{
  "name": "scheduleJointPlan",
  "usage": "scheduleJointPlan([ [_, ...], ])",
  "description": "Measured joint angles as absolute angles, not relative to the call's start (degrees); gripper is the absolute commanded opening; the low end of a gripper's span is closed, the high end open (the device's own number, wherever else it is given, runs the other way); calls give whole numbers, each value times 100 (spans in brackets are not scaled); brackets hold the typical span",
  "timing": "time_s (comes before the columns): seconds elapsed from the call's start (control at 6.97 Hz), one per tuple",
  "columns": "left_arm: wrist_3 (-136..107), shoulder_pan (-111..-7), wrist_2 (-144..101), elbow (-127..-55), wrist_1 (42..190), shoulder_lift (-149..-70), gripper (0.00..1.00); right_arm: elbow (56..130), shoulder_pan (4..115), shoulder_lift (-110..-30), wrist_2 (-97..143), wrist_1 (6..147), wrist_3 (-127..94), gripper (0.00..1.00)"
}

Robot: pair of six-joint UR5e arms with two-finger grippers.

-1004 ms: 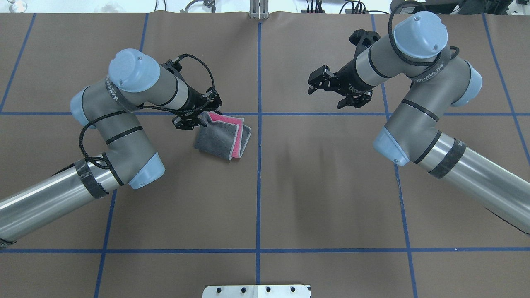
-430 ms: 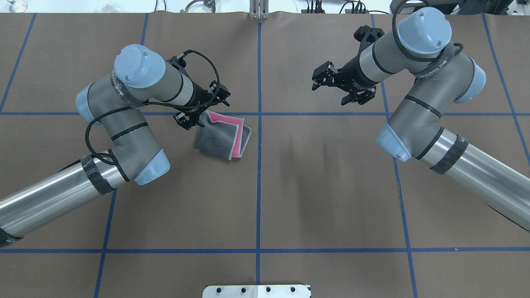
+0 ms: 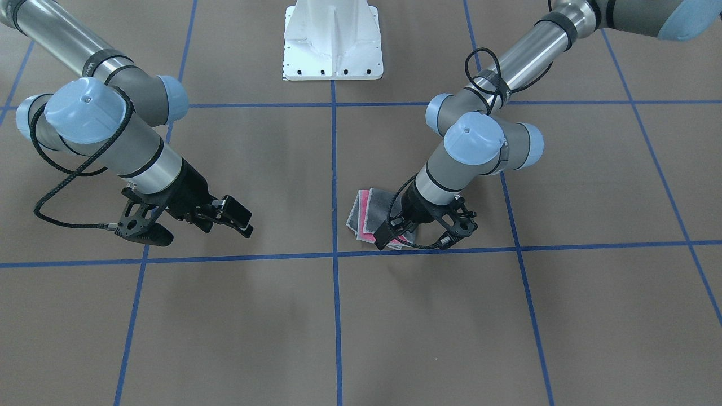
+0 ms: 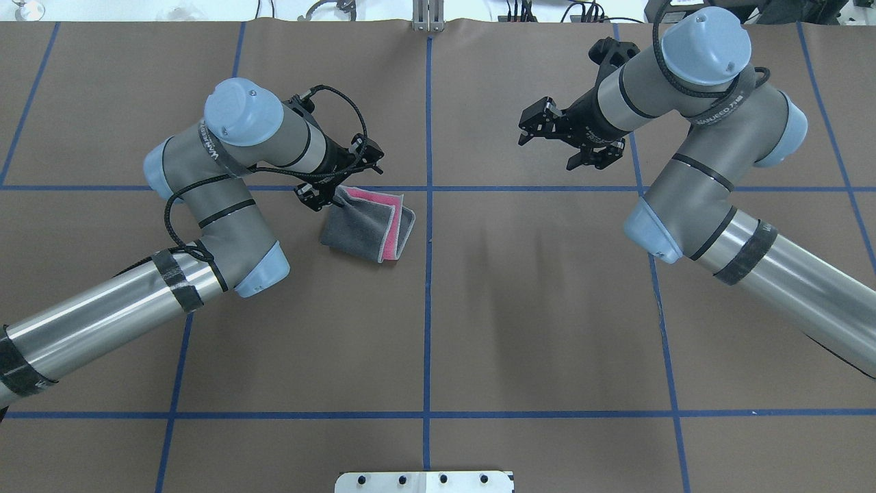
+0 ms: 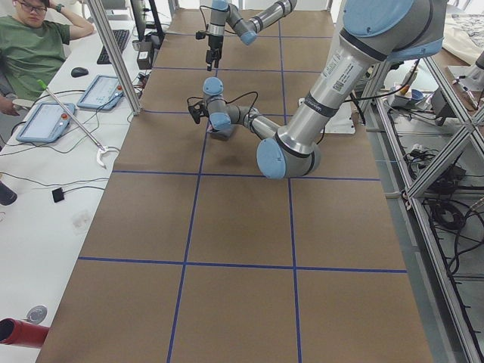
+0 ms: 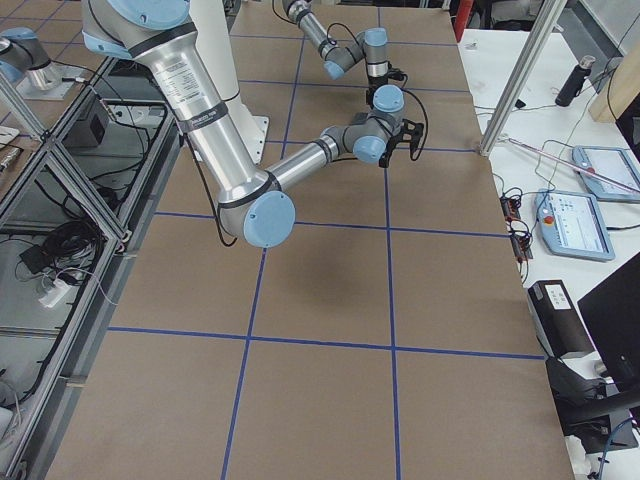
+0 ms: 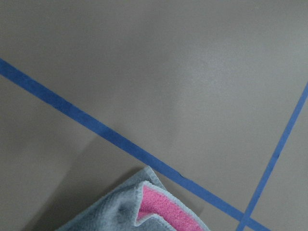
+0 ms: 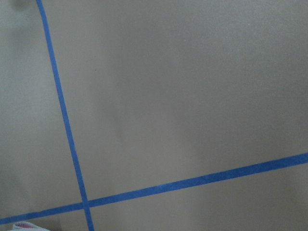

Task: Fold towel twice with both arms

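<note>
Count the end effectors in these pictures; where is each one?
2. The left end effector is at the towel's far corner, on the left half of the table. The right end effector hangs over the table's right half, apart from the towel.

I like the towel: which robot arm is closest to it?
The left arm: its jaws are by the towel; the right arm is far away.
</note>
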State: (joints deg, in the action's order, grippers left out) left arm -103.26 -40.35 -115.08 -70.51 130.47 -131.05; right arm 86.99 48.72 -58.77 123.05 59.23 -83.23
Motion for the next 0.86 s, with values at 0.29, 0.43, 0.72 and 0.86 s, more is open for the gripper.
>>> scheduleJointPlan([
  [0.29,-10297,-4100,-11469,-6864,13114,-13167,100,8697,4911,-5869,12311,5926,-8323,100],
  [0.43,-10283,-4172,-11460,-6819,13120,-13207,100,8696,4928,-5869,12312,5929,-8323,100],
  [0.72,-10238,-4490,-11600,-6802,13093,-13346,100,8698,5018,-5852,12312,5994,-8323,100],
  [0.86,-10062,-4739,-11727,-6819,13026,-13361,100,8702,5120,-5837,12302,6107,-8268,100],
])
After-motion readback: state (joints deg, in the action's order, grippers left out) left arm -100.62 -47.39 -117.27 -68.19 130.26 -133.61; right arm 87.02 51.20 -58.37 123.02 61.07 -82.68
